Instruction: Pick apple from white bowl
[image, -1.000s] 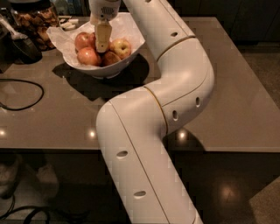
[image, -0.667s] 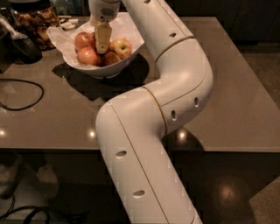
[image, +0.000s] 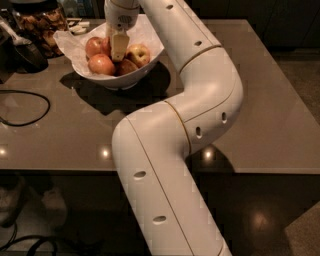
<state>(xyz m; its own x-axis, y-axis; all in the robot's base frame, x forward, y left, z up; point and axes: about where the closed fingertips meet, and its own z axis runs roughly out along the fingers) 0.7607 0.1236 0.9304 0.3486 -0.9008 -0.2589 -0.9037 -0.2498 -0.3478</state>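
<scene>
The white bowl (image: 145, 67), lined with crumpled white paper, stands at the back of the table, left of centre. It holds several apples. A deep red apple (image: 101, 64) lies at the front left and another red one (image: 93, 46) behind it. A yellow-orange blushed apple (image: 140, 54) lies at the right and a darker apple (image: 126, 67) at the front. My gripper (image: 118, 49) points down into the middle of the bowl, among the apples, right of the two red ones. It hides what lies under it.
A glass jar of brown snacks (image: 42, 20) stands behind the bowl at the far left, beside a dark appliance (image: 20, 52). A black cable (image: 27, 107) loops on the table's left. My white arm (image: 200, 100) bends over the table's (image: 270, 110) middle.
</scene>
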